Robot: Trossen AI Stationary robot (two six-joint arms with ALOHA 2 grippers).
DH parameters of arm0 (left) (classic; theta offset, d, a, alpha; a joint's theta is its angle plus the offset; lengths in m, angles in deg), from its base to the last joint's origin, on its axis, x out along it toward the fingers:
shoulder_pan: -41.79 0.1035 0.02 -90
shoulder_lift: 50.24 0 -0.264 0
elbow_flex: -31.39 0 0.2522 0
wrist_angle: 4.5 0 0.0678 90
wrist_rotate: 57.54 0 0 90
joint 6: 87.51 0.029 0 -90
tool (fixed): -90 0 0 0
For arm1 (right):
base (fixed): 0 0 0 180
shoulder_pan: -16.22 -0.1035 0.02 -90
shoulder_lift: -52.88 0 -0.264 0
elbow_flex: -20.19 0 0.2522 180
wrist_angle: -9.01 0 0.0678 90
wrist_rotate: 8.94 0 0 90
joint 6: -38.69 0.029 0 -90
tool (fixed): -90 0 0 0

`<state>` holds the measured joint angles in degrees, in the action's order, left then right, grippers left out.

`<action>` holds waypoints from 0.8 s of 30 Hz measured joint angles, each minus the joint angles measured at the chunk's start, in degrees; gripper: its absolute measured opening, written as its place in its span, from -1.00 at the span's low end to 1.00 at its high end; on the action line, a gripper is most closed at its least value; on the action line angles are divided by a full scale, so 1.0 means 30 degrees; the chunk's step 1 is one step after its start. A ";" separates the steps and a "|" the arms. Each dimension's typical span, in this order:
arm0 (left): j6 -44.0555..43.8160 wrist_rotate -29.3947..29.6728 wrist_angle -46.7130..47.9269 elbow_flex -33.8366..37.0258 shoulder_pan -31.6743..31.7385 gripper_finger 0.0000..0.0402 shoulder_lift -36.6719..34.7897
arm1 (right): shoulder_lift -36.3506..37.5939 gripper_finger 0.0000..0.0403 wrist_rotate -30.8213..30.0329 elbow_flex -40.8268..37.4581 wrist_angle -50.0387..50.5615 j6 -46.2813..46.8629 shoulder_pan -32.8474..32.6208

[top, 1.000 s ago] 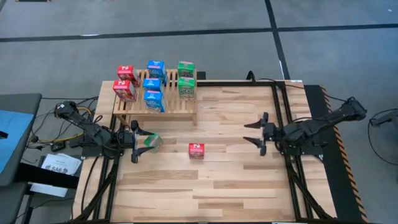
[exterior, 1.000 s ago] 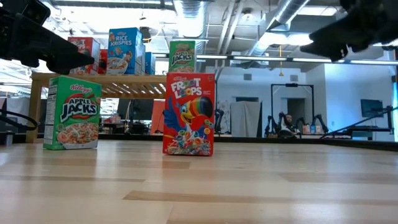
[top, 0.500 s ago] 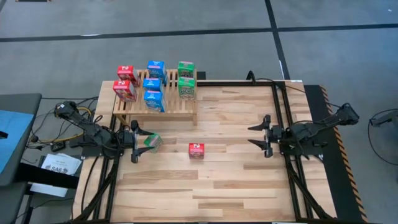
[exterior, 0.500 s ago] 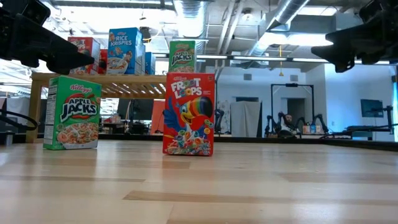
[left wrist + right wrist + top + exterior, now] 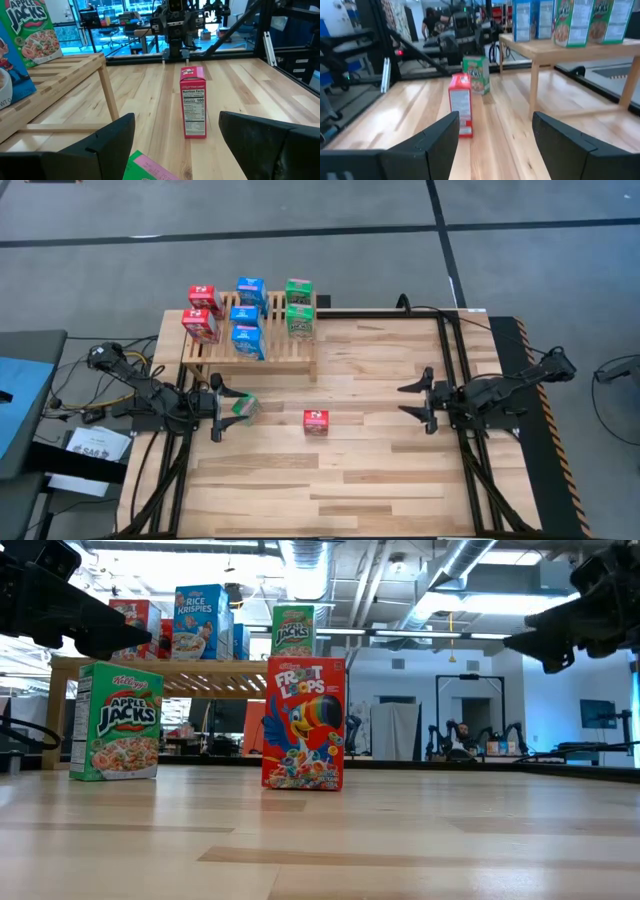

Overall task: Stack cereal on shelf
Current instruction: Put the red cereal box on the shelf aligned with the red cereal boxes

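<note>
A red box (image 5: 316, 421) stands mid-tabletop (image 5: 380, 470). The left end effector (image 5: 222, 410), fingers apart, seems to straddle a green box (image 5: 243, 407). The right end effector (image 5: 415, 400) hovers open, well apart. Seven boxes sit on the shelf (image 5: 275, 352).

Counts, relative to the shelf (image 5: 262, 340):

- Shelf: one.
- Boxes on it: seven — two red (image 5: 202, 313), three blue (image 5: 247, 316), two green (image 5: 299, 307).
- Boxes off it, on the tabletop in front: two — one red box (image 5: 316, 421), one green box (image 5: 241, 407).
- Nine boxes seen in all.
- Arms: two.
</note>
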<state>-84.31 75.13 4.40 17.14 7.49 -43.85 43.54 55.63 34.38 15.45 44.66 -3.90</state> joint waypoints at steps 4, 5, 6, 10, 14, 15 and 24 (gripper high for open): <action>0.0001 0.0003 0.0007 -0.0002 0.0000 0.40 0.0000 | -0.0009 0.37 -0.0002 -0.0007 0.0800 0.0015 0.0000; 0.0004 0.0004 0.0004 -0.0004 0.0000 0.40 0.0000 | -0.0002 0.37 -0.0007 -0.0007 0.0804 0.0015 0.0000; 0.0000 -0.0003 0.0000 -0.0004 0.0000 0.40 0.0000 | -0.0002 0.37 -0.0007 -0.0007 0.0805 0.0015 0.0000; 0.0007 0.0004 0.0004 0.0004 0.0000 0.40 0.0000 | -0.0002 0.37 -0.0007 -0.0015 0.0817 0.0015 0.0000; 0.0007 0.0004 0.0001 0.0004 0.0000 0.40 0.0000 | -0.0002 0.37 -0.0015 -0.0022 0.0798 0.0015 0.0000; 0.0007 0.0004 0.0001 0.0004 0.0000 0.40 0.0000 | -0.0002 0.37 -0.0015 -0.0022 0.0798 0.0015 0.0000; 0.0007 0.0004 0.0000 0.0004 0.0000 0.40 0.0000 | -0.0002 0.37 -0.0027 -0.0029 0.0798 0.0015 0.0000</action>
<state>-84.29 75.14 4.40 17.15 7.49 -43.85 43.54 55.55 34.29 17.84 44.71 -3.90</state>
